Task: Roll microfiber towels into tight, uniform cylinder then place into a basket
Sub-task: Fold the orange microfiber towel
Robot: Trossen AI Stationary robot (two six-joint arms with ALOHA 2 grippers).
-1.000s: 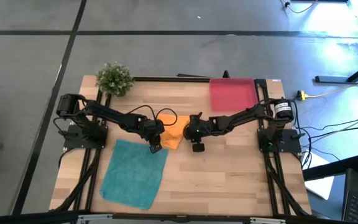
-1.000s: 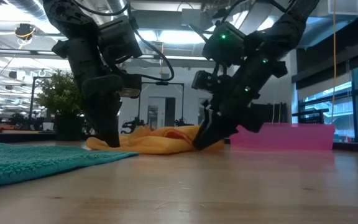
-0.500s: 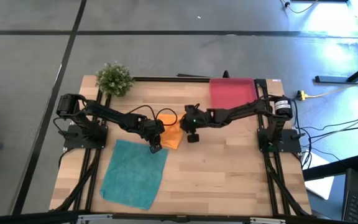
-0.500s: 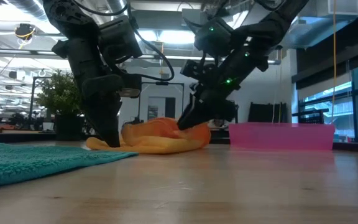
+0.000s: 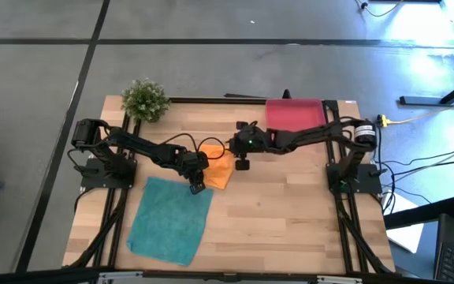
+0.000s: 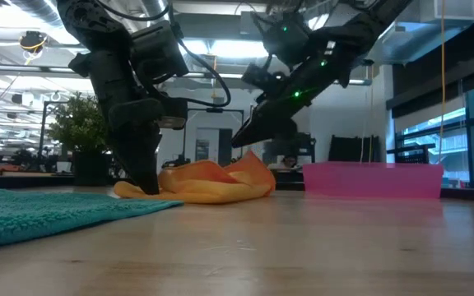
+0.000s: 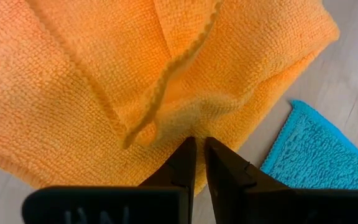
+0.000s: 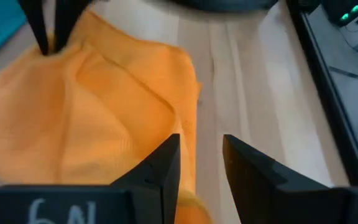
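The left tool (image 7: pixel 195 148) is pressed together on the orange towel (image 5: pixel 217 167), pinching a bit of it down by the table (image 5: pixel 290 213). In the low view that tool (image 6: pixel 148 186) stands with its tips right at the table top, at one end of the rumpled orange towel (image 6: pixel 208 182). The right tool (image 8: pixel 199 149) is spread apart a little and holds nothing. It hangs above the other end of the orange towel, lifted off the table (image 6: pixel 245 135). The orange towel lies bunched up and folded near the middle of the table, between the two tools. The teal towel (image 5: pixel 169 219) lies flat just beside it, near the front on the left arm's side. The basket (image 5: pixel 294 119) sits at the back edge on the right arm's side, well apart from the towels. A small green plant (image 5: pixel 144 98) stands at the back left corner.
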